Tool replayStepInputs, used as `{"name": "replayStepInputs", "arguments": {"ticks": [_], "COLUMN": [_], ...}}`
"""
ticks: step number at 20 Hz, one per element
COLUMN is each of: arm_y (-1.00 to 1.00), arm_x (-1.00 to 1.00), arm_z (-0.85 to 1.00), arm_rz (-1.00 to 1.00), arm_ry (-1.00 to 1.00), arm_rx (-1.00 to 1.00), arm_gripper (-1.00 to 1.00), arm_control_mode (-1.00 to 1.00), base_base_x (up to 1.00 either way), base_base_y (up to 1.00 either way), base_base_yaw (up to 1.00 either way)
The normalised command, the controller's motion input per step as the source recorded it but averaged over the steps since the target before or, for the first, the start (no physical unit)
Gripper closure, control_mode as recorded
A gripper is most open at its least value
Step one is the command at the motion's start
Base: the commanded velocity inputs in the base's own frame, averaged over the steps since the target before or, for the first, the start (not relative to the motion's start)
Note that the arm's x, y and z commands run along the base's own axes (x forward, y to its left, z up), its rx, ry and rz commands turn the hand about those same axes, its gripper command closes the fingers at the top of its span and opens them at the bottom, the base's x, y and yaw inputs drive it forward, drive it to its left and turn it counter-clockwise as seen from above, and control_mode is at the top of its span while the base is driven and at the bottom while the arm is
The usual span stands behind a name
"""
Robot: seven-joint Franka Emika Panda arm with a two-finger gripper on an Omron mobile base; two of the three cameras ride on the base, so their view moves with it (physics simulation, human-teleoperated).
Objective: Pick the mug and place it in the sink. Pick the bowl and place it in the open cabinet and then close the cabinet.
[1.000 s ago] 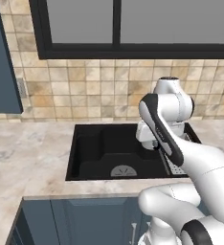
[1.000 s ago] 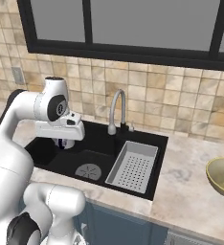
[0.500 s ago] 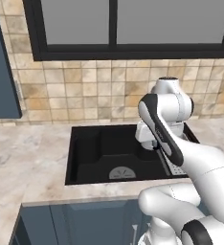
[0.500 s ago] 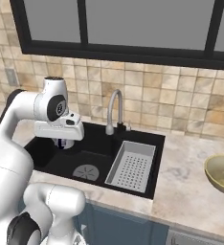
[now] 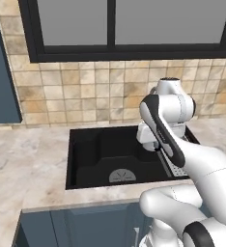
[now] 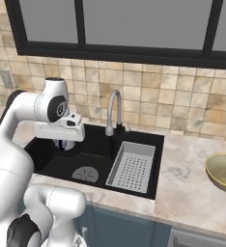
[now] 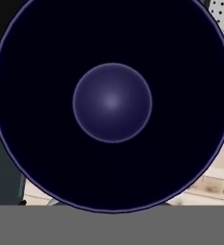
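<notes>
Matt black sink (image 6: 100, 159), shiny metal faucet (image 6: 113, 112), glossy bowl (image 6: 223, 171), polished stone counter (image 5: 23, 169)

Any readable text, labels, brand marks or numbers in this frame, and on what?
None readable. No words, numbers or signs can be read anywhere: the arm has a small logo and faint lettering too blurred to read, while the faucet, sink, strainer tray, bowl, tiles and window frame all carry plain surfaces. The mug in front of the hand camera is a dark inside with no print.

The white arm (image 5: 164, 126) reaches over the black sink (image 5: 100, 157).
</notes>
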Motion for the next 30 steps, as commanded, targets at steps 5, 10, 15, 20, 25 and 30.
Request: {"name": "replayStepInputs", "arguments": {"ticks": [5, 10, 15, 20, 25, 30], "arm_y": [0.31, 0.76, 0.41, 0.00, 0.00, 0.00], "arm_x": [0.34, 0.81, 0.65, 0.14, 0.09, 0.15], "arm_z": [-0.09, -0.26, -0.28, -0.44, -0.29, -0.21], "arm_rz": [0.00, 0.00, 0.00, 0.01, 0.00, 0.00], "arm_ry": [0.00, 0.00, 0.00, 0.00, 0.00, 0.00], "arm_rx": [0.00, 0.00, 0.00, 0.00, 0.00, 0.00], "arm_gripper": [1.00, 1.00, 1.00, 1.00, 1.00, 1.00], "arm_control_mode": [-1.00, -1.00, -1.00, -1.00, -1.00, -1.00], "base_base_x": [0.53, 0.00, 0.00, 0.00, 0.00, 0.00], "base_base_y": [0.45, 0.00, 0.00, 0.00, 0.00, 0.00], "base_base_yaw": [0.00, 0.00, 0.00, 0.00, 0.00, 0.00]}}
